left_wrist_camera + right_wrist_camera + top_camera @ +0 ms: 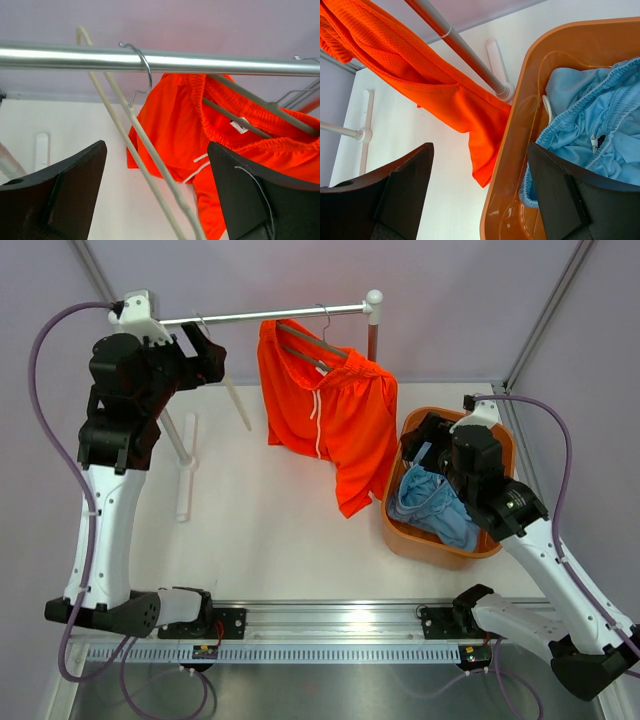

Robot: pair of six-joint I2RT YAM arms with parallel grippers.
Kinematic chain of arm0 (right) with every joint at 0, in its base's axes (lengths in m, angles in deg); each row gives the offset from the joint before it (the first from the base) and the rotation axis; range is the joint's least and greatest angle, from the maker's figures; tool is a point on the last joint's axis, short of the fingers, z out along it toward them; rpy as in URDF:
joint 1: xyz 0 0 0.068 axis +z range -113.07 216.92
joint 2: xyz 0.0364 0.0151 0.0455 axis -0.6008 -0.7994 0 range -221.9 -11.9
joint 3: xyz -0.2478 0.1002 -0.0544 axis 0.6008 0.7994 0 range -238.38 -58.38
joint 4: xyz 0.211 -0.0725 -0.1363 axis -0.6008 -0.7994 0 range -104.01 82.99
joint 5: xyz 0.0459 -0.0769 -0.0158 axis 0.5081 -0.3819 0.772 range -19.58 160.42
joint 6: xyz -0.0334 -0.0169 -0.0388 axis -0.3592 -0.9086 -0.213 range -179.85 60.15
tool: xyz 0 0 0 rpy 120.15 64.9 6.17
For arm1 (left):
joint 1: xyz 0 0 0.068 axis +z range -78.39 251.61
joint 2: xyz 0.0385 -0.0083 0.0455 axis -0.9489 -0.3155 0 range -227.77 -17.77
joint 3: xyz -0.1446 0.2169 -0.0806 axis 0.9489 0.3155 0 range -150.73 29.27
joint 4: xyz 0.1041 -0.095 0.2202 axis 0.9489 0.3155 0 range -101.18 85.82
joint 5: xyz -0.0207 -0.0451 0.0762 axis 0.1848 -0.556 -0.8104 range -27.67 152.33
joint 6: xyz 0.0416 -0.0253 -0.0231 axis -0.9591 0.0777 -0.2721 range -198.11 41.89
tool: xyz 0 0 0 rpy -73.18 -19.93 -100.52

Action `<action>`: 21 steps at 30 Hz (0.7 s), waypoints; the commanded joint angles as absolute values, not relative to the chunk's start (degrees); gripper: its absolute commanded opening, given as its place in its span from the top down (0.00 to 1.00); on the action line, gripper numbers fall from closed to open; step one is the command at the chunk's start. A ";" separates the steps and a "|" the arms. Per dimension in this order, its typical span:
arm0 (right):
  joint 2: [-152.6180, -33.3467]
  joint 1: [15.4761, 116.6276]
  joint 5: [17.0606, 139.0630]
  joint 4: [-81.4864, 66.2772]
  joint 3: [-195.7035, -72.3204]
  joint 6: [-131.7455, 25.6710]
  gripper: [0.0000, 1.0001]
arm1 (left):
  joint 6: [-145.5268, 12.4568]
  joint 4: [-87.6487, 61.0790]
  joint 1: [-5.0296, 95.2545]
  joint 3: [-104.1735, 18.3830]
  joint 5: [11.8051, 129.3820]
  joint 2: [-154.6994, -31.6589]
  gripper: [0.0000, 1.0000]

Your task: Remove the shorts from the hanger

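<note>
Bright orange shorts [335, 415] with a white drawstring hang from a grey hanger [312, 348] on the metal rail [270, 314]. In the left wrist view the orange shorts [175, 125] hang to the right, draped over that grey hanger [250, 100]. My left gripper [157, 200] is open just under the rail [200, 61]. An empty cream hanger [150, 155] passes loosely between its fingers. Light blue shorts [440, 505] lie in the orange basket [400, 532]. My right gripper [480, 195] stands open over the basket's rim [512, 150], holding nothing.
The rack's post [465, 50] and white feet [367, 115] stand on the white table. A red upright [372, 340] carries the rail's right end. The left arm [125, 410] rises beside the rack's left end. Grey walls close in the back and sides.
</note>
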State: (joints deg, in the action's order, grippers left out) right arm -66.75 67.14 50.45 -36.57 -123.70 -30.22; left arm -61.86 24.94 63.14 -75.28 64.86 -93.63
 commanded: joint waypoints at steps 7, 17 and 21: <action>-67.97 66.98 49.94 -34.69 -125.26 -30.58 0.16 | -66.87 25.21 44.14 -80.94 51.53 -91.95 0.01; -67.28 66.98 48.54 -36.62 -126.32 -31.11 0.16 | -62.91 14.67 31.27 -80.85 47.92 -101.17 0.05; -66.31 66.90 48.45 -37.68 -126.32 -31.20 0.16 | -59.49 12.20 29.52 -83.92 44.85 -106.53 0.15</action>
State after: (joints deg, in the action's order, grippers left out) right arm -67.93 67.14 50.00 -36.88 -124.05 -30.36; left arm -62.61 18.97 30.62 -80.17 49.01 -104.36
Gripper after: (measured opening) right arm 0.842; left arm 0.868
